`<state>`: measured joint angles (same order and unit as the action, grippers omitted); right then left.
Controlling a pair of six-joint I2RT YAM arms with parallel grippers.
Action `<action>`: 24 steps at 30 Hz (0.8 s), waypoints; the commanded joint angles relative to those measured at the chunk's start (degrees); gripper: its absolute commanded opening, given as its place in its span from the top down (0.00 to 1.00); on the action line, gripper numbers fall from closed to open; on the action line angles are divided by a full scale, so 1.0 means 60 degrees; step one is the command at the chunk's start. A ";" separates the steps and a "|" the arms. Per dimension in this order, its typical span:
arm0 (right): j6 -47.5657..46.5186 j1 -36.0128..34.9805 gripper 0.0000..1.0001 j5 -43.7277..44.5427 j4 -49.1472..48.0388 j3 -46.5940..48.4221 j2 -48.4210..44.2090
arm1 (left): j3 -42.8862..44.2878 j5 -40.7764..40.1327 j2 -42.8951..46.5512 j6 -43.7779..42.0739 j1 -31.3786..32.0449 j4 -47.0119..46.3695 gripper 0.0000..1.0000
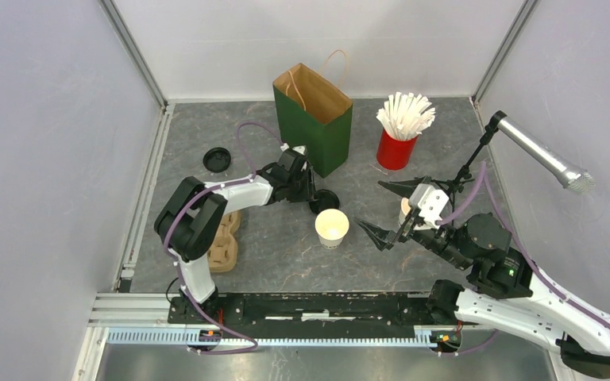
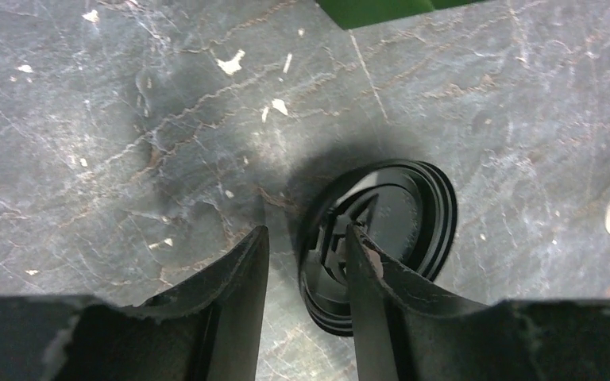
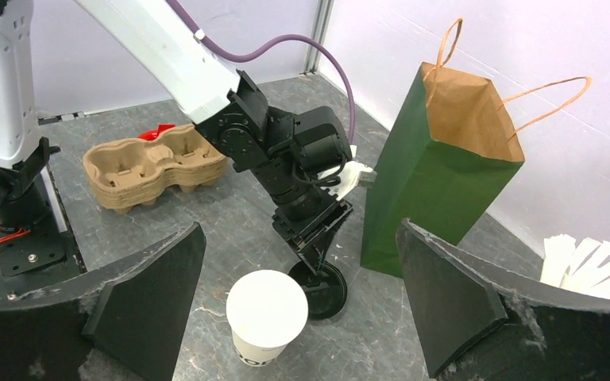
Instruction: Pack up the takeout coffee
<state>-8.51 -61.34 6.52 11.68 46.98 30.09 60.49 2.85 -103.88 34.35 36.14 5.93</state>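
One white paper cup (image 1: 332, 228) stands upright and uncovered near the middle of the grey marbled table (image 1: 286, 262), its tan inside showing from above. A second cup (image 1: 403, 210) stands to its right, toward the right edge, mostly hidden behind the right gripper. A black lid (image 1: 325, 200) lies flat on the table just beyond the uncovered cup, between it and the foot of the green paper bag (image 1: 312, 119). Another black lid (image 1: 217, 159) lies well apart from these, toward the far left corner.

The left gripper (image 2: 306, 234) points down at the nearer lid. In its wrist view the left rim of that lid sits in the gap between the two fingers, and the right finger (image 2: 369, 278) overlaps the lid's top. The jaws are partly spread, and a strip of bare table shows between the left finger and the rim. The right gripper (image 1: 370, 205) hangs just right of the uncovered cup with its jaws spread wide and nothing between them. Its wrist view looks down on the cup's round top.

The bag stands upright and open near the middle of the far edge. A red cup of white straws (image 1: 397, 139) stands to its right. A brown pulp cup carrier (image 1: 224, 242) lies by the left arm's base near the left edge, and a microphone (image 1: 540, 155) on a stand reaches in over the right edge.
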 commanded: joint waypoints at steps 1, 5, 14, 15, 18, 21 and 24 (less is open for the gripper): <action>-0.0193 0.0012 0.02 -0.0075 -0.0023 -0.0052 -0.0092 | 0.0337 -0.0735 -0.0305 0.0238 0.0114 -0.0228 0.54; -0.0200 0.0013 0.02 -0.0177 0.0024 -0.0078 -0.0120 | 0.0315 -0.0790 -0.0512 0.0186 0.0155 -0.0202 0.65; 0.0129 0.0005 0.02 -0.0203 -0.0566 -0.1062 -0.0256 | 0.0275 -0.0741 0.0227 0.0032 0.0158 0.0196 0.98; 0.0232 0.0013 0.02 -0.0261 -0.0636 -0.1140 -0.0234 | 0.0289 -0.0791 0.0405 0.0012 0.0158 0.0295 0.98; 0.0429 0.0010 0.02 -0.0282 -0.0845 -0.1379 -0.0209 | 0.0293 -0.0901 0.0914 -0.0024 0.0158 0.0563 0.98; 0.0483 0.0009 0.02 -0.0188 -0.1160 -0.1689 -0.0189 | 0.0235 -0.1069 0.1612 -0.0017 0.0158 0.0805 0.98; 0.0263 0.0012 0.02 0.0289 -0.1720 -0.1968 -0.0090 | 0.0265 -0.1205 0.2449 0.0038 0.0158 0.1043 0.98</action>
<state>-6.94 -61.34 5.65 8.16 36.80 29.04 61.19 -1.69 -96.97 35.05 36.84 10.96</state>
